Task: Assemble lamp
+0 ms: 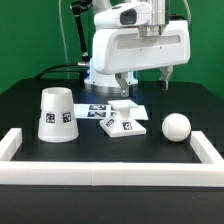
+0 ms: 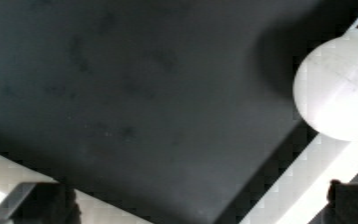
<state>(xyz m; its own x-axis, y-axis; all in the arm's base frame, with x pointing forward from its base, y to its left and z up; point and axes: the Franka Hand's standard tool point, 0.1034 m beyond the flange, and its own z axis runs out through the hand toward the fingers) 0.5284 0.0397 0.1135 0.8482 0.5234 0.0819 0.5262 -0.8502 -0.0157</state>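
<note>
Hovering above the dark worktop [image 1: 22, 112], the Panda arm's gripper [image 1: 145, 84] hangs released and empty, its fingers [image 2: 30, 202] spread wide in the wrist view with nothing between them. All three lamp parts lie loose and apart. The shade [image 1: 56, 115] stands wide end down toward the exterior view's left, the flat base [image 1: 122, 124] sits in the middle just beside the marker board [image 1: 97, 108], and the bulb [image 1: 176, 126] rests alone toward the exterior view's right, near the gripper but lower. The likeliest trouble, by my reckoning, is the bulb. Its round head could roll away if one finger touches first, or squirt out of an off-centre squeeze and run to the white border rail [image 1: 110, 172]. A low pass could also knock the base askew. The bulb's stem can be made out only partly in the wrist view, and the wrist view cuts the bulb off at the frame edge. The fingertips are cropped there too. Whether the base overlaps the marker board is unclear, and the white bands in the wrist view are too blurred to name.
</note>
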